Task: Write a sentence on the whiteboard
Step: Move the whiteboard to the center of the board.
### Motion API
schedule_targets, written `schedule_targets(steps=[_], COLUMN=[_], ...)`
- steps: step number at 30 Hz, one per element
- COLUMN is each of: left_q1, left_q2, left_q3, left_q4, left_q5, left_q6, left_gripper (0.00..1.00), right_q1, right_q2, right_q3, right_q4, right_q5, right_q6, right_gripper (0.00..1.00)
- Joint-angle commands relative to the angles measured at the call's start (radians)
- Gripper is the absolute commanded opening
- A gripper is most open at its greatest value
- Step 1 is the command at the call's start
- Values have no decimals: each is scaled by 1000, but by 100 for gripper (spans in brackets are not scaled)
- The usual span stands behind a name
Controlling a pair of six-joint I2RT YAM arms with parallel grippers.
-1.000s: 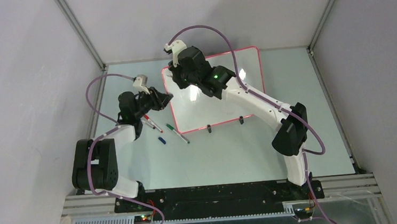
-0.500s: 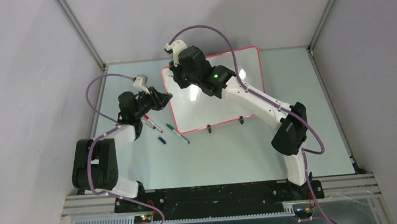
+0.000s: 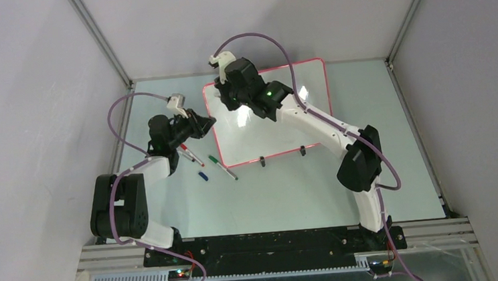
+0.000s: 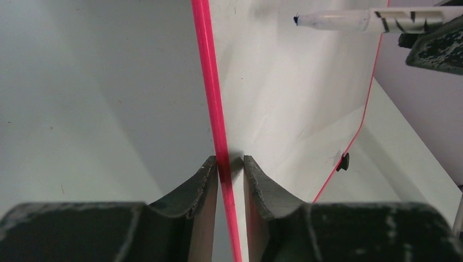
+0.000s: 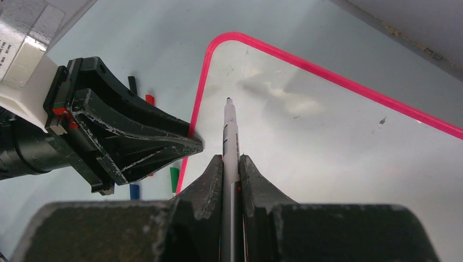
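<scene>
The whiteboard (image 3: 278,121) stands tilted on the table, glossy white with a thin pink frame. No sentence shows on its surface. My left gripper (image 4: 229,161) is at the board's left edge (image 3: 206,122), one finger on each side of the pink frame (image 4: 210,82), closed on it. My right gripper (image 5: 230,158) is shut on a marker (image 5: 229,128) with a white barrel. It reaches over the board's far left corner (image 3: 224,92). The marker's dark tip (image 4: 296,20) points at the white surface close to that corner. Whether it touches, I cannot tell.
Left of the board lie a red marker (image 3: 191,154), a green marker (image 3: 221,167) and a small blue cap (image 3: 203,176). Two black clip feet (image 3: 262,161) stand at the board's near edge. Grey walls and metal posts enclose the table on three sides.
My right wrist has shifted a little down and to the right with the marker. The left gripper has stayed at the board's left edge, its fingers drawn closer on the frame.
</scene>
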Motion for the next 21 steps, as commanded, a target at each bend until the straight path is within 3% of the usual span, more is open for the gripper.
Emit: schedule_targets(steps=[1, 21], left_q1=[-4, -3], left_q2=[-4, -6], left_q3=[26, 20], left_q4=[19, 29], left_q5=[14, 24], left_q6=[17, 18], left_gripper=[28, 27], right_q1=[1, 6], right_q2=[18, 65], right_q3=[37, 91], right_q4=[10, -46], right_q5=[-17, -16], right_q6=[-8, -20], right_gripper=[0, 0])
